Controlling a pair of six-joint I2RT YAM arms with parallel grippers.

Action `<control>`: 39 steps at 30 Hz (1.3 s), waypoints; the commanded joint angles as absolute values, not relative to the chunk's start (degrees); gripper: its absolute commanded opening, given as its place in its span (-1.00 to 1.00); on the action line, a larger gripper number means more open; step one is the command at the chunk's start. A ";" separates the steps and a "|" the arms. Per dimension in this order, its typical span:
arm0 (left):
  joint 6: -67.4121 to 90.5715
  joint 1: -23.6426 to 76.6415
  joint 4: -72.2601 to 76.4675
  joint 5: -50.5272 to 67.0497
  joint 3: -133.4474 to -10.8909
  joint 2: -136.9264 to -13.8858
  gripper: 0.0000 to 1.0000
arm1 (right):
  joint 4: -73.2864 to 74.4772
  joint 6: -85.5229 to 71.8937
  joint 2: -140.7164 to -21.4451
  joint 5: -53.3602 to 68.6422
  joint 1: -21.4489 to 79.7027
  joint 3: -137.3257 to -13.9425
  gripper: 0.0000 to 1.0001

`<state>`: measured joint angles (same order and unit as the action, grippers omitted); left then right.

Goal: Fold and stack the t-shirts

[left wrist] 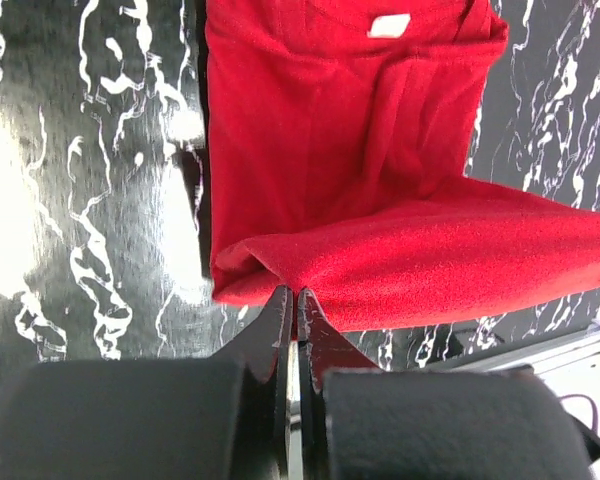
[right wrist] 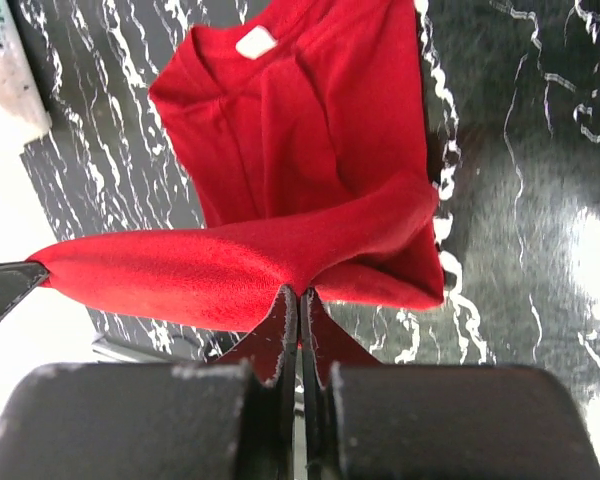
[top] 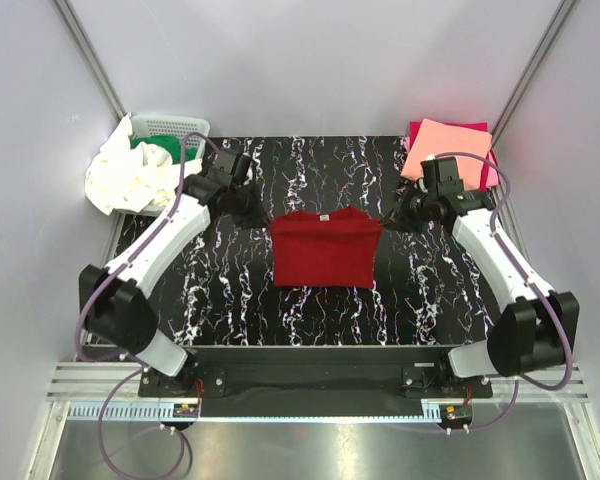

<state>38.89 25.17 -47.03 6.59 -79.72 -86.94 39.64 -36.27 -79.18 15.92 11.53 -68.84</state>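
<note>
Dark red t-shirt (top: 324, 255) is pinched by left jaws and right jaws, each closed tight on its edge

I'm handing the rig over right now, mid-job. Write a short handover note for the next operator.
Grippers: the left gripper and the right gripper are both shut on the dark red shirt, holding a raised band of its cloth stretched between them.
Where: the dark red shirt is mid-table. The salmon pink shirt lies on the magenta shirt at the far right corner. The white shirt and the green shirt are bunched at the basket, far left.
Done: pink and magenta look folded and stacked.
Left: finish the red fold, stack it, then white and green.
</note>
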 commanded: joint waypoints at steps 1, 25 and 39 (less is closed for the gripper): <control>35.86 22.68 -46.14 9.22 -84.71 -90.08 -1.00 | 36.57 -34.28 -81.90 13.97 9.93 -72.24 -1.00; 33.49 11.78 -53.88 20.39 -121.23 -127.28 0.38 | 38.07 -29.71 -116.31 20.31 5.45 -102.61 0.86; 30.67 12.30 -48.27 20.65 -86.53 -93.80 0.37 | 21.54 -29.18 -116.10 26.80 5.10 -80.68 0.86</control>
